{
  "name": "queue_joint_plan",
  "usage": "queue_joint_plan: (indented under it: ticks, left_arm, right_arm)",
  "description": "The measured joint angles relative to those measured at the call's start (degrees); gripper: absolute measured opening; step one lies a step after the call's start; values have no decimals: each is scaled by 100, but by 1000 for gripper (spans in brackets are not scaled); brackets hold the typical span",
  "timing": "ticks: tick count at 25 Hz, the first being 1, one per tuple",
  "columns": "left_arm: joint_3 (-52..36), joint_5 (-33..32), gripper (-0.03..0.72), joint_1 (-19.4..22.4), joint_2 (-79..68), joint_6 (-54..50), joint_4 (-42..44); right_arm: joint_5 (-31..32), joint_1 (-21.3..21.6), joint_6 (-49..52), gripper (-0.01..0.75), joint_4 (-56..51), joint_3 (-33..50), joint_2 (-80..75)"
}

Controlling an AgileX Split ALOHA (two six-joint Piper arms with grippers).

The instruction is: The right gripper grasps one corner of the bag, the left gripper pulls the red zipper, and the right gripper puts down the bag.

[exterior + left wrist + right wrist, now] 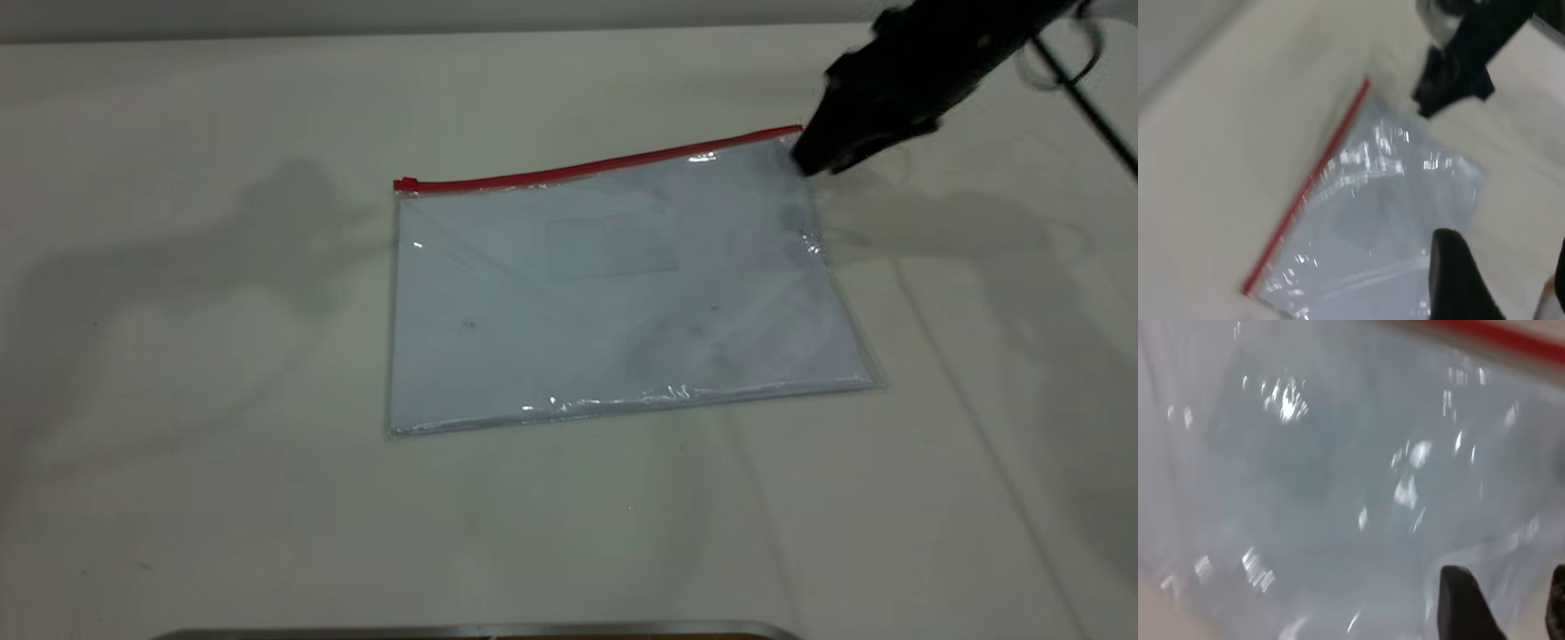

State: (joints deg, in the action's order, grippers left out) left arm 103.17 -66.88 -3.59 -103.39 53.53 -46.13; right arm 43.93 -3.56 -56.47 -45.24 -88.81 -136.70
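The bag (613,293) lies flat on the table, clear plastic with white paper inside. The red zipper (605,164) runs along its far edge, with the slider tab (406,185) at the left end. My right gripper (811,162) hangs just over the bag's far right corner (798,135), where the red strip ends. In the right wrist view its jaws (1508,607) stand open over the shiny plastic (1338,487), holding nothing. My left gripper (1508,287) is out of the exterior view. It is open and empty above the bag (1391,200), looking along the zipper (1308,187) at the right gripper (1451,80).
The pale table (178,498) surrounds the bag on all sides. A metal edge (480,632) runs along the near side. A black cable (1080,80) hangs behind the right arm at the far right.
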Motion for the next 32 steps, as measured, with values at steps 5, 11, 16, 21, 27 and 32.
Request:
queue_joint_plan:
  ticks: [5,11,16,21,27,32]
  left_arm:
    - [-5,0,424,0,1186,-642,365]
    - [-317,-5,424,0,2270,-2069,1430]
    - [-1132,-5,424,0,3211,-3040,2488]
    - [-2540,-5,425,0,4160,-3539,3282]
    - [-4545,-5,425,0,5102,-4063,3769]
    - [-5823,-5,425,0,5773,-4474,3957]
  right_arm:
    - [1763,5,1094,328,315,0,1058]
    - [2440,5,1398,328,-47,5,2050]
    - [2503,5,2113,327,465,11,3019]
    - [2564,5,2936,327,1453,362,4260]
    - [2651,5,3236,327,2099,1643,6200]
    - [2672,5,3440,327,2450,2979,7356]
